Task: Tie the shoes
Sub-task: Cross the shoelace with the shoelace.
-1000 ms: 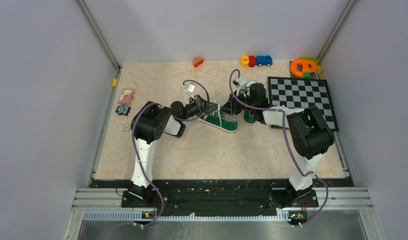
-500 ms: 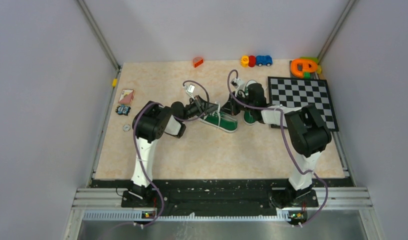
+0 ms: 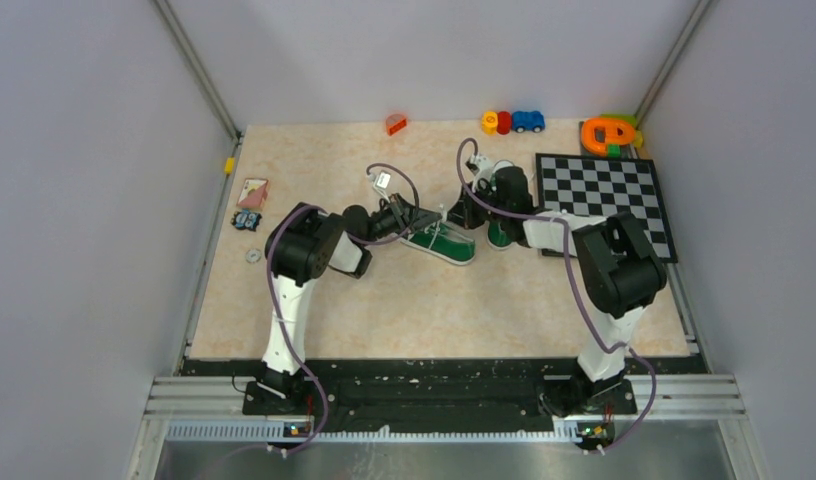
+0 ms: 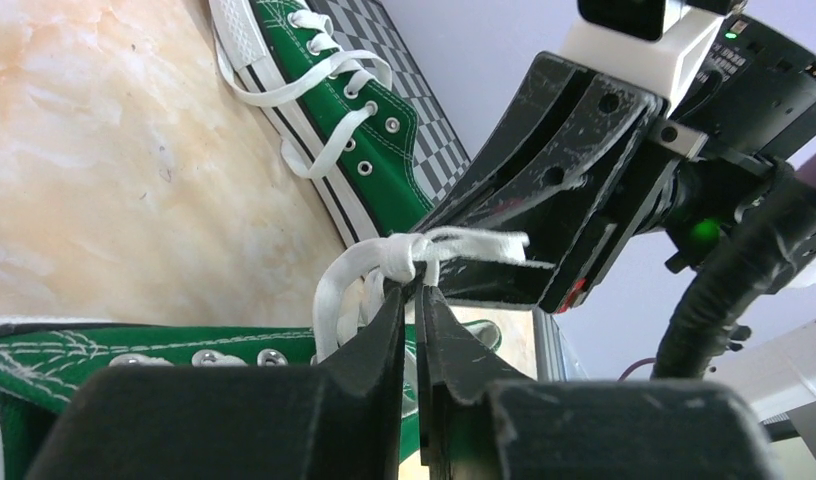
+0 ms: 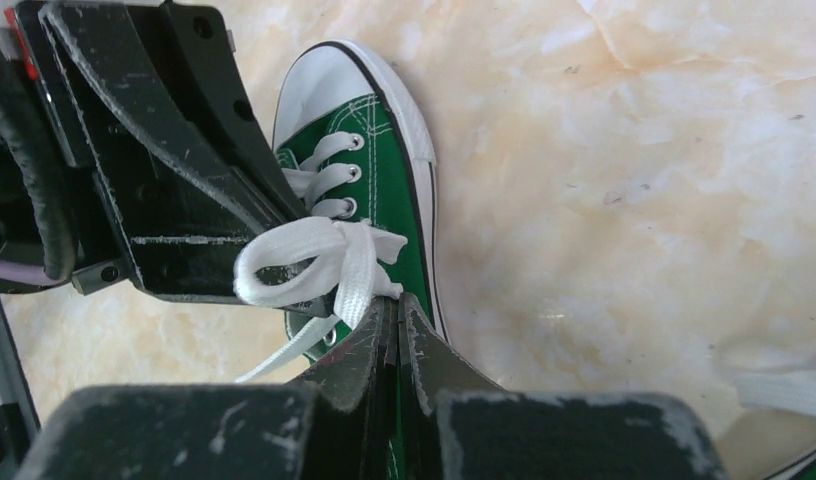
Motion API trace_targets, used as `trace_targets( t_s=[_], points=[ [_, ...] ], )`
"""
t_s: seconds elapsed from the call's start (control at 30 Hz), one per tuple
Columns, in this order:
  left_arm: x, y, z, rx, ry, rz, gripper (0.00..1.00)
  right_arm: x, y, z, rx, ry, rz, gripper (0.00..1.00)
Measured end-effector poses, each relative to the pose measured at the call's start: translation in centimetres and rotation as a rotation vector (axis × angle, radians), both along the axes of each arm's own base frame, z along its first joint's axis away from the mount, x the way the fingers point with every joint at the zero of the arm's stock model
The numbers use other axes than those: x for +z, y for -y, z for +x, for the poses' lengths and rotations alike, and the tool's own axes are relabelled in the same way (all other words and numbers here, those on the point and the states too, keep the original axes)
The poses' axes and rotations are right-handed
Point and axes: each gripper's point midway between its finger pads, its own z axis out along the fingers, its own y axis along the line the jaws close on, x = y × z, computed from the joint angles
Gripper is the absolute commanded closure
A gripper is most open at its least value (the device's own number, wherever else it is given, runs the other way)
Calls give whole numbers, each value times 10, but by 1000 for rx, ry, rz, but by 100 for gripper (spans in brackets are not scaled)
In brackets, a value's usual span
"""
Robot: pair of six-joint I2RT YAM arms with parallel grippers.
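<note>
Shoes (image 3: 442, 244) of dark green canvas with white soles lie near the middle of the table (image 3: 404, 310), where the two arms meet over them. From above we make out little. The wrists cover the lacing, and the second shoe (image 4: 369, 125) sits mostly under the right arm (image 3: 544, 228).

The left wrist camera shows that second shoe better. It lies beside the chessboard (image 3: 609, 195) with its laces loose and its toe cut off by the top edge. Of the shoe between the grippers, this view gives only a strip of canvas and eyelets at the bottom left. The right wrist camera shows that shoe's toe cap and upper eyelets, but its heel end is hidden behind the fingers.

The right gripper (image 5: 392, 303) is closed tight, its tips pinching the white lace (image 5: 356, 262) just below a loop. The left gripper (image 4: 416, 292) shows a thin slit between its fingers, with the knotted lace at their tips. Whether it grips the lace we cannot tell.

Any print on the small pink card (image 3: 252, 190) near the table's left edge is too small for us to read.

The table top is peach with marbled veins. Plain grey walls (image 3: 424, 60) close it in on three sides, and metal rails (image 3: 444, 388) run along the near edge. Bright toys (image 3: 512, 122) line the far edge.
</note>
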Motion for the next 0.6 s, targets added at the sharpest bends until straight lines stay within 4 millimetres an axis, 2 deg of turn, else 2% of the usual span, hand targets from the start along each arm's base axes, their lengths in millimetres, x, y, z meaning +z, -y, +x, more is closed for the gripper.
trace_targets(
  t_s=[0.33, 0.6],
  points=[
    [-4, -7, -11, 12, 2, 26, 86, 18, 5, 2, -32, 35, -12, 100],
    [13, -16, -22, 29, 71, 83, 84, 16, 2, -2, -21, 26, -20, 100]
  ],
)
